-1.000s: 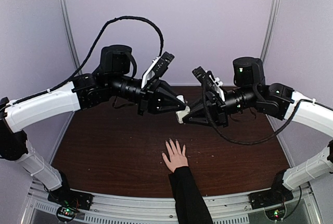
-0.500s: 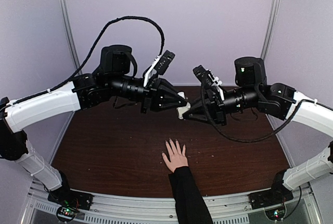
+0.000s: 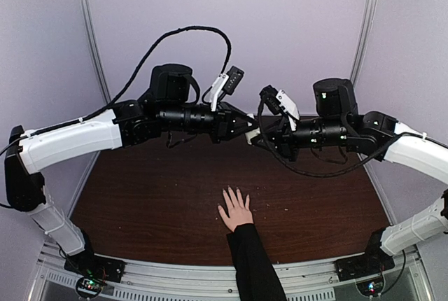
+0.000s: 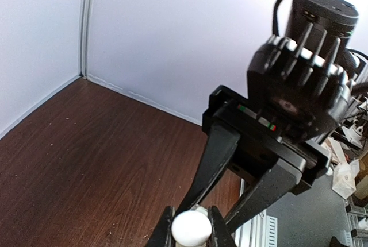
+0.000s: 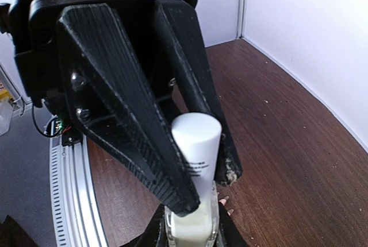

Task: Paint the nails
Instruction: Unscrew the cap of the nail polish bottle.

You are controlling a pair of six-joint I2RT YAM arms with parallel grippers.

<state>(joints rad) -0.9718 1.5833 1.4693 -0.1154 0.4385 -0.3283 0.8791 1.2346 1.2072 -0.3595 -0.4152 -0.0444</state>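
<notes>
Above the brown desk (image 3: 154,196), mid-frame, the right tool (image 3: 257,136) clamps the polish bottle (image 5: 192,227). The left tool (image 3: 246,128) pinches its white cap (image 4: 191,228). The nails (image 3: 231,190) appear unpainted.

- Left arm (image 3: 70,140): white moulded shell, black joint housings, thick black looped cable (image 3: 189,30), white wrist bracket (image 3: 218,92).
- Right arm (image 3: 420,152): matching white shell, black cylindrical motor housing (image 3: 334,96).
- Left gripper (image 5: 208,185): black, ribbed, tapering triangular fingers (image 5: 123,103), silver screws (image 5: 77,77) near the root.
- Right gripper (image 4: 204,215): black slender fingers, black finned body (image 4: 305,80), small red-and-green marking (image 4: 257,119).
</notes>
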